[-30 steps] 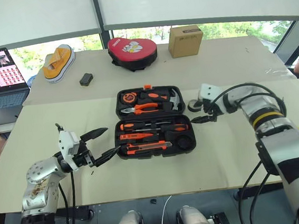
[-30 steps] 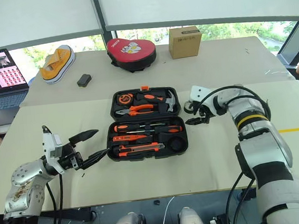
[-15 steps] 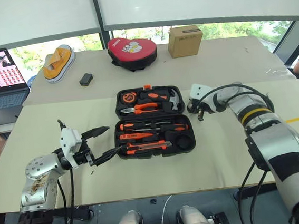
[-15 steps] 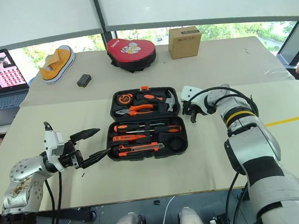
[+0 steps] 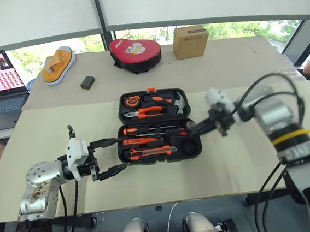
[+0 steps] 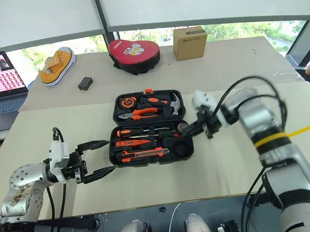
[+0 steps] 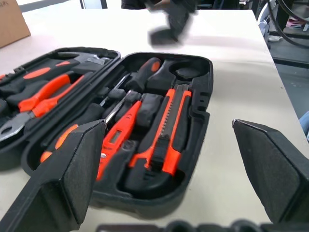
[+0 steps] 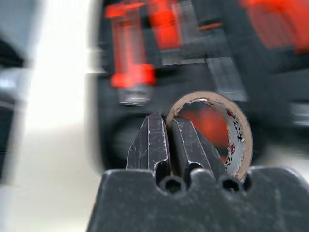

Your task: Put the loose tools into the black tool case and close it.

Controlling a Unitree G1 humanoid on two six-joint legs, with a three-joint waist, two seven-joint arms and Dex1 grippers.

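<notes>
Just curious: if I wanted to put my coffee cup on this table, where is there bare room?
Bare beige tabletop lies right of the brown cardboard box, and along the near edge below the open black plastic tool case. The back left is crowded.

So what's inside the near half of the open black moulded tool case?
Black tool case: black-and-orange screwdrivers, slim orange tester, orange utility knife. Round recess empty.

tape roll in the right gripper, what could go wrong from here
The right gripper pinches only the tape roll wall, so the roll could slip or swing on the way to the black tool case. It may also miss the round recess. The open left gripper sits near the case and might nudge it.
</notes>
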